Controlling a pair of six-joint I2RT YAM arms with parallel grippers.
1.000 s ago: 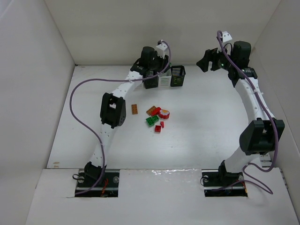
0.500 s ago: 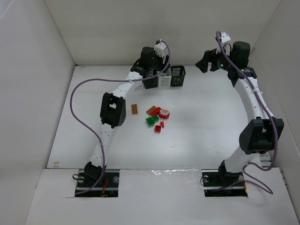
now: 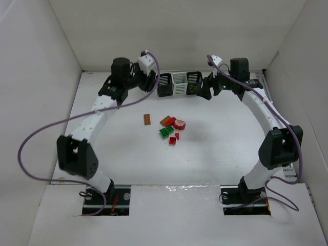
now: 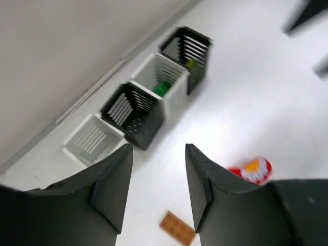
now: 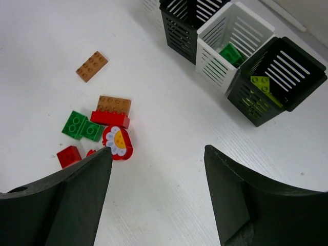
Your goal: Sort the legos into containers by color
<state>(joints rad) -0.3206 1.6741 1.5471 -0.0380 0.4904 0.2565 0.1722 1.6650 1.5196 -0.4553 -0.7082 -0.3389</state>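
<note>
Green brick [image 5: 230, 53] in white bin [image 5: 215, 69] (wrist views)

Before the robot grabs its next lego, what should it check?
1. Right tool open and empty: ok.
2. Left tool empty, jaws apart: ok.
3. Four square slatted plastic bins upright in a row: ok.
4. Colours unmixed: ok. A small green studded brick lies in a white bin. A yellow-green brick lies in the black end bin.
5. Flat orange brick lying alone, probably easy to grab: ok.
6. Bricks in the pile lying apart: not ok. A second orange brick touches a red brick.
</note>
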